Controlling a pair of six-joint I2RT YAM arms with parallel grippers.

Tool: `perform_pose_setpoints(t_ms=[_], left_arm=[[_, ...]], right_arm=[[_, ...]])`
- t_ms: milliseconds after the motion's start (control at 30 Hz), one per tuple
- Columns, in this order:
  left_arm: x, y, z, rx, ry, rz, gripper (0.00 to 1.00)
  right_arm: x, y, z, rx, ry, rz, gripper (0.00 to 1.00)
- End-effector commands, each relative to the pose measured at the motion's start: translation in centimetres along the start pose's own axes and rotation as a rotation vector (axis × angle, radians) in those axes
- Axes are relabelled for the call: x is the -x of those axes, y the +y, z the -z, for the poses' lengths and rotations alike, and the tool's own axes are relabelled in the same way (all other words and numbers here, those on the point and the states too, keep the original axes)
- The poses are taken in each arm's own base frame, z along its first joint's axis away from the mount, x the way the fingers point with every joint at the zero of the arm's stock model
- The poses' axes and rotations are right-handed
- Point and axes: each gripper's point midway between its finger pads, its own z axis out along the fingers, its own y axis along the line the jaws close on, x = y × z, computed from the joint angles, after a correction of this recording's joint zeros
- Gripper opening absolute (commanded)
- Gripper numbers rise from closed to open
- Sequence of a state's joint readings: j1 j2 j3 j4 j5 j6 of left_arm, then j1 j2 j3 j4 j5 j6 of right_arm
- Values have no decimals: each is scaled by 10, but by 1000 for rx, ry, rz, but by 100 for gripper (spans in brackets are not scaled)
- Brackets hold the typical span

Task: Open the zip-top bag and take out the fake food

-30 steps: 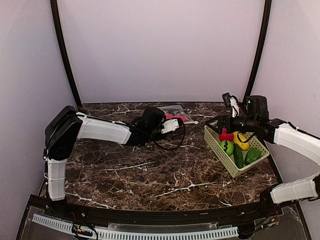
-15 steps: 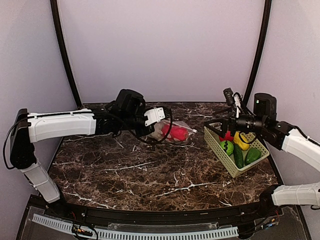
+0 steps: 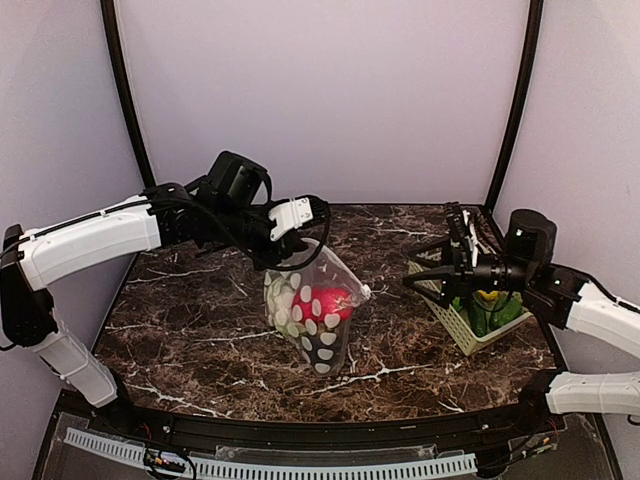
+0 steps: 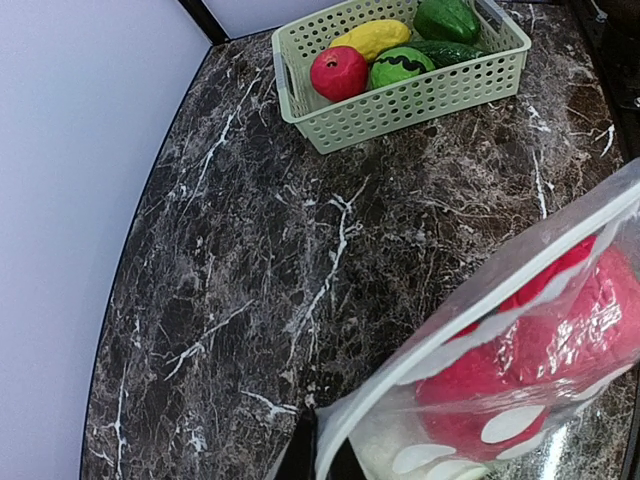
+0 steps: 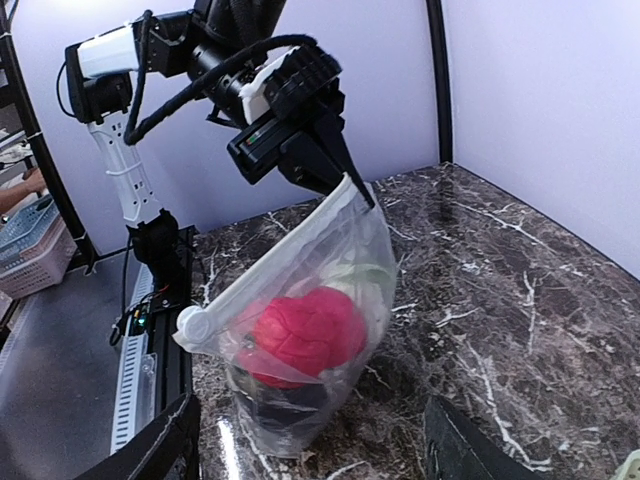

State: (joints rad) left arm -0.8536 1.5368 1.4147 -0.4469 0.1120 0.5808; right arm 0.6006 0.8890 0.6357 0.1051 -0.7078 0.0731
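Observation:
The zip-top bag (image 3: 315,320), clear with pale dots, hangs tilted over the middle of the table, its bottom touching the marble. My left gripper (image 3: 300,240) is shut on the bag's upper corner (image 4: 335,440). Inside the bag (image 5: 300,310) is the fake food: a red fruit (image 5: 305,330), a white cauliflower (image 5: 365,280) and a dark piece (image 5: 285,405). The zip's white slider (image 5: 193,325) sits at the bag's other top corner, pointing at my right gripper (image 3: 412,272). That gripper is open, a short way right of the bag, not touching it.
A light-green lattice basket (image 3: 455,330) stands at the right, under my right arm. It (image 4: 400,100) holds a red fruit (image 4: 338,72), yellow and green toy fruits and a cucumber. The enclosure's walls and black posts ring the table.
My left arm has lifted the bag from the back of the table and brought it forward to the middle. My right gripper has moved left from over the basket, and its jaws have narrowed a little.

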Motion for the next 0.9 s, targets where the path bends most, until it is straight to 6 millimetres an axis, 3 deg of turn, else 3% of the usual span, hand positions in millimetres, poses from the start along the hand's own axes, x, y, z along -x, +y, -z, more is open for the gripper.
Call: perform_pose_setpoints(t_ms=[0, 167, 333, 467, 600, 867], left_arm=[[13, 5, 18, -11, -10, 82, 1], [-1, 7, 6, -1, 54, 129, 1], [-12, 4, -7, -50, 78, 171, 1], [-13, 4, -8, -77, 64, 177, 1], [-12, 3, -4, -116, 43, 194, 1], [-14, 1, -6, -134, 37, 205, 1]], right_arm=[[3, 23, -9, 64, -70, 29, 73], [-10, 24, -18, 29, -79, 69, 72], [-19, 8, -21, -59, -130, 182, 65], [-20, -2, -22, -116, -169, 271, 58], [-25, -11, -27, -145, -150, 306, 57], [-25, -14, -37, -133, -148, 340, 51]])
